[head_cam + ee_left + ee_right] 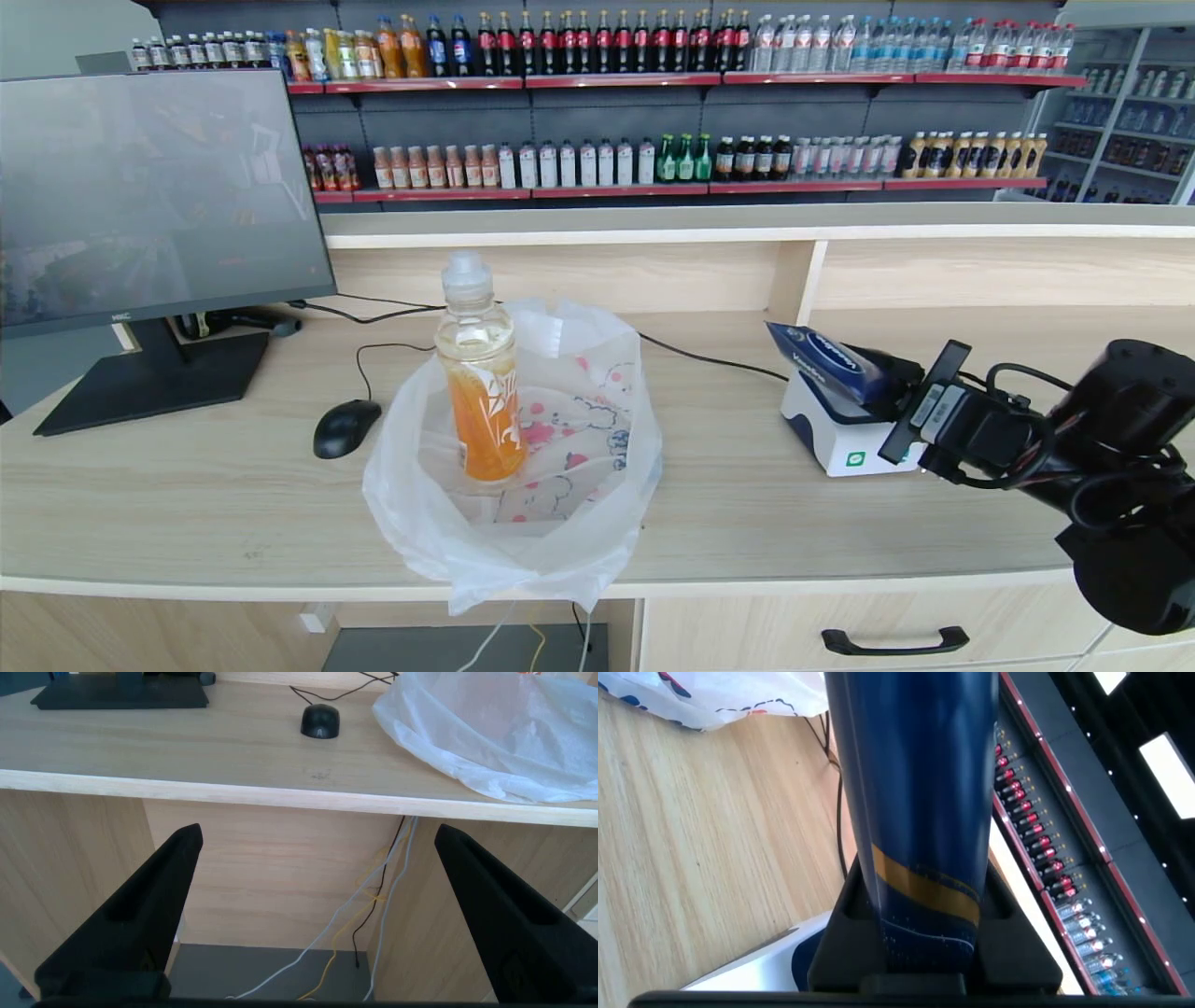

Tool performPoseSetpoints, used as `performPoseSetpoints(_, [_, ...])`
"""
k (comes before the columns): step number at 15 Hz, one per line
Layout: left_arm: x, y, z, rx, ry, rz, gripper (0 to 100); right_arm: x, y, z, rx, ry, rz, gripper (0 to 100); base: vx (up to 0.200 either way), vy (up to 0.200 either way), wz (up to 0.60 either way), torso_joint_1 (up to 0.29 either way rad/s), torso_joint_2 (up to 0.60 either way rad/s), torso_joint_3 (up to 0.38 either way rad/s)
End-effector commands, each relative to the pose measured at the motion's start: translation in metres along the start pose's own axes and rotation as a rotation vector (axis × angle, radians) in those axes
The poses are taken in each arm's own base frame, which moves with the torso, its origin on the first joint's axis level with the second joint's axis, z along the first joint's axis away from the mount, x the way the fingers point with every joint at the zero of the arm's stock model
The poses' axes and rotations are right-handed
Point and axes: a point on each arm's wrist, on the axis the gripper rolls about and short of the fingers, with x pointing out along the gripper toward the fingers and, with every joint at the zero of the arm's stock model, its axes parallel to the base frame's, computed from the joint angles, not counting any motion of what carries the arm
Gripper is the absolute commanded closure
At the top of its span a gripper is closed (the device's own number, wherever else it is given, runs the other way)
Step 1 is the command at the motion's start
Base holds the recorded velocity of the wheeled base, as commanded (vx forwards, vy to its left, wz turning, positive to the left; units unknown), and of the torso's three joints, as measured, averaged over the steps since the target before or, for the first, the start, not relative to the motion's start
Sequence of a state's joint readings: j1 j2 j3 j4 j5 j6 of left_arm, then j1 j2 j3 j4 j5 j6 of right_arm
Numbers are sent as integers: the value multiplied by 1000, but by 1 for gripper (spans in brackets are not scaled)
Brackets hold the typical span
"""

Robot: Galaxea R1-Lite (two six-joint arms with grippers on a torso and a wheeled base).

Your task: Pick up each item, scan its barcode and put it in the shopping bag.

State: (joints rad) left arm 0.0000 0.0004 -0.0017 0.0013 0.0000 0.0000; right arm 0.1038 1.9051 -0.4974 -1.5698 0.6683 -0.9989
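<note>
The right hand (894, 381), at the right of the head view's middle, is closed on one end of a blue packet (822, 359). In the right wrist view its dark fingers (842, 922) press both sides of the glossy blue film (915, 803), which carries a gold band near the grip. The packet is long and flat. Its long axis slants from the hand up and to the left, and the free end pokes out over the scanner (836, 443), a white box with a dark top just beside the hand.

The left hand (318, 905) is spread wide with nothing between its two black wedge-shaped fingers (140, 915). It sits low in front of the pale wood-grain table (187, 756), below its edge.

At the centre of the head view the shopping bag (579, 504) sits open, crinkled translucent white plastic with pink and blue cartoon print. A clear bottle (481, 373) of orange drink stands upright inside it. A black mouse (345, 427) lies to its left, and a dark monitor (149, 187) fills the upper left.
</note>
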Motion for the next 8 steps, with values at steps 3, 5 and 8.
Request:
performPoseSetpoints(3, [0, 0, 0, 0, 0, 0, 0, -2, -4, 4, -8, -7, -12, 100, 0, 0, 0, 0, 0, 0])
performPoseSetpoints(5, [0, 0, 0, 0, 0, 0, 0, -3, -9, 8, 2, -16, -25, 100, 0, 0, 0, 0, 0, 0])
performPoseSetpoints(8, [0, 0, 0, 0, 0, 0, 0, -7, -24, 21, 53, -33, -80, 100, 0, 0, 0, 0, 0, 0])
